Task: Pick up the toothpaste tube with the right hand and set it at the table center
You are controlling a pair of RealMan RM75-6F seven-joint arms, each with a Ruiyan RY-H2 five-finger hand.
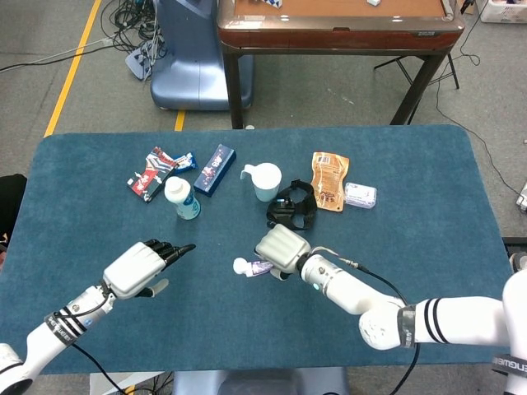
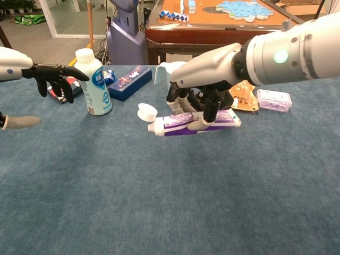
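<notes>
- my right hand (image 2: 204, 79) is curled around the toothpaste tube (image 2: 194, 121), fingers wrapped over its middle, the tube lying level with its flip cap (image 2: 146, 112) hanging open at the end toward my left.
- in the head view the right hand (image 1: 282, 246) and the tube (image 1: 254, 267) sit over the middle stretch of the blue table (image 1: 412, 173), just in front of the black strap bundle (image 1: 291, 206) and the white cup (image 1: 265, 181).
- i judge this to be the carry step near its end; whether the tube is touching the cloth or just above it i cannot tell.
- my left hand (image 1: 142, 266) holds nothing, fingers stretched out together and apart from the thumb, hovering near the milk bottle (image 2: 93, 81) side of the table.
- next move, as i see it: keep hold of the tube while my left hand comes in to push the flip cap shut.
- the strap bundle is close behind, so backing away should go up, not back.
</notes>
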